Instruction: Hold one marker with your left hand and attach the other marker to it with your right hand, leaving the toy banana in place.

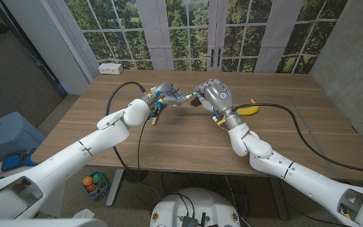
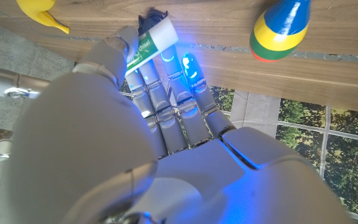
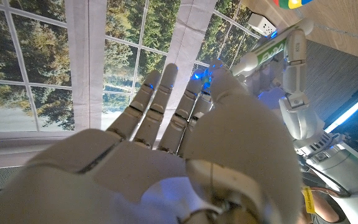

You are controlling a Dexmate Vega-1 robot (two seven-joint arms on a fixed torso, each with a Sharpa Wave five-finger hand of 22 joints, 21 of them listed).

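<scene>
My left hand (image 1: pixel 162 94) grips a white marker with a green label (image 2: pixel 150 45), white end (image 2: pixel 150 15) pointing out past the fingers. In the right wrist view that marker (image 3: pixel 272 50) shows in the left hand beyond my own fingers. My right hand (image 1: pixel 214 96) faces it over the table's middle, thumb pressed towards the fingertips. It pinches a short dark marker (image 1: pixel 195 99), mostly hidden by the fingers. The two markers' ends meet between the hands (image 1: pixel 183 99). The yellow toy banana (image 1: pixel 251 111) lies on the table just right of my right hand, untouched.
A cone-shaped toy with blue, yellow, green and red bands (image 2: pixel 281 28) lies on the table near the left hand. A white power box (image 1: pixel 110 67) sits at the far left corner. Black cables (image 1: pixel 295 120) cross the wooden table (image 1: pixel 188 142).
</scene>
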